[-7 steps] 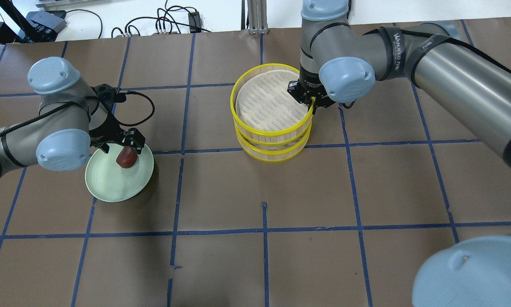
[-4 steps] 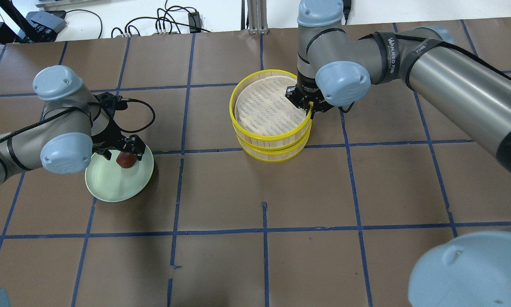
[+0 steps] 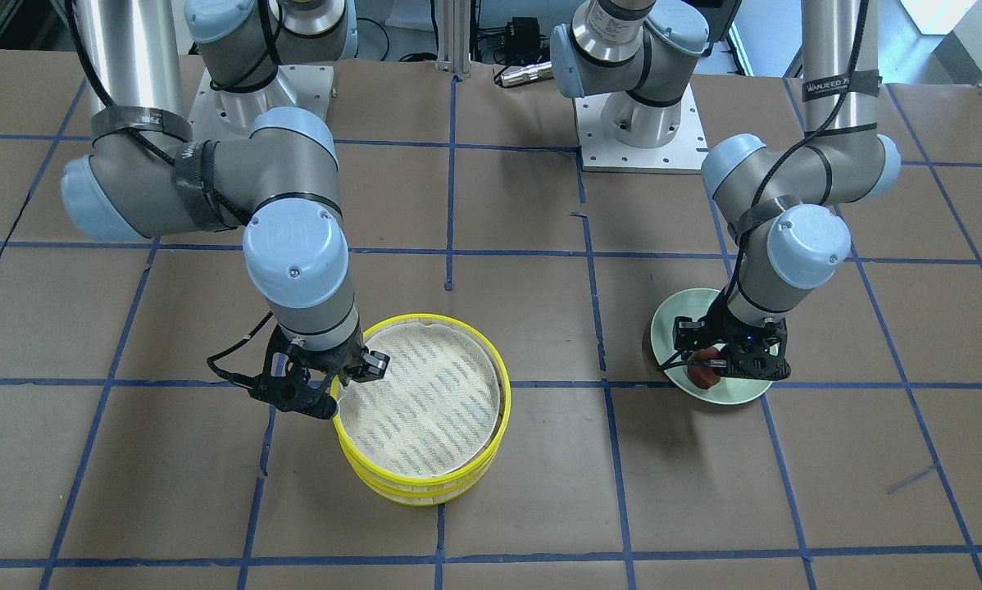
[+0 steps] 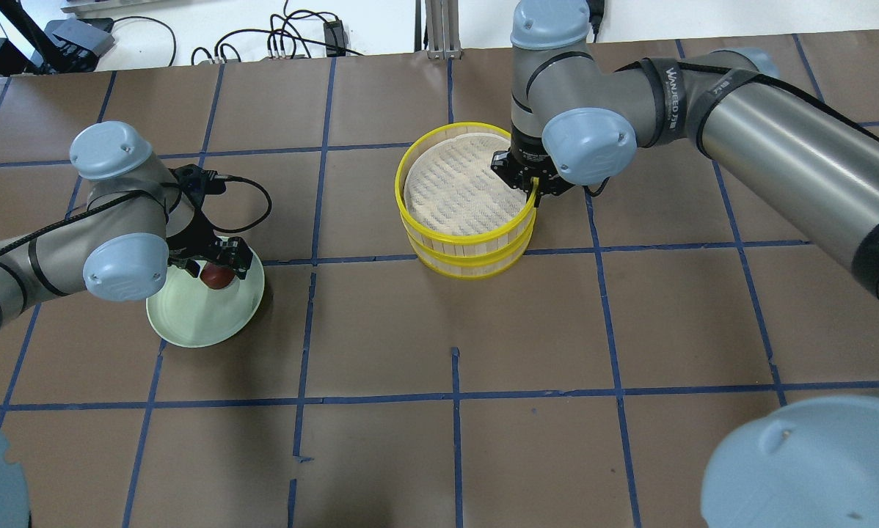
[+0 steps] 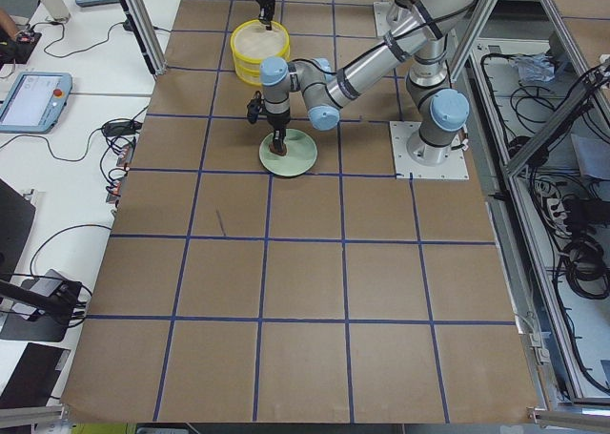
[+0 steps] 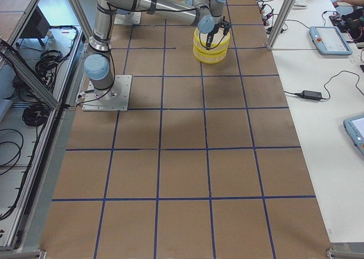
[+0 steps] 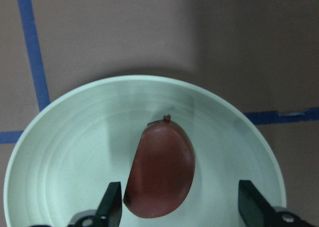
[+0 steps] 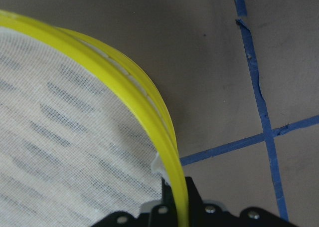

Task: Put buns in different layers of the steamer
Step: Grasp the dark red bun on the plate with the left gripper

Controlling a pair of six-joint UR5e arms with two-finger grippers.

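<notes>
The reddish-brown bun (image 4: 218, 276) lies on the pale green plate (image 4: 190, 315). My left gripper (image 4: 216, 265) is open, lowered over the plate with a finger on each side of the bun (image 7: 159, 174); the left wrist view shows a gap on one side. The two steamer layers are stacked, the top layer (image 4: 439, 231) on the lower layer (image 4: 469, 269). My right gripper (image 4: 533, 187) is shut on the top layer's yellow rim (image 8: 124, 92) at its right side. The top liner (image 3: 417, 401) is bare. The white bun is not in view.
The brown table (image 4: 454, 330) has a grid of blue tape lines. Cables (image 4: 278, 40) and equipment lie beyond its far edge. The arms' base plates (image 3: 638, 123) stand at the robot's side of the table.
My right gripper has moved the top layer slightly, and it now sits squarely on the lower one. My left gripper has come down closer around the reddish-brown bun.
</notes>
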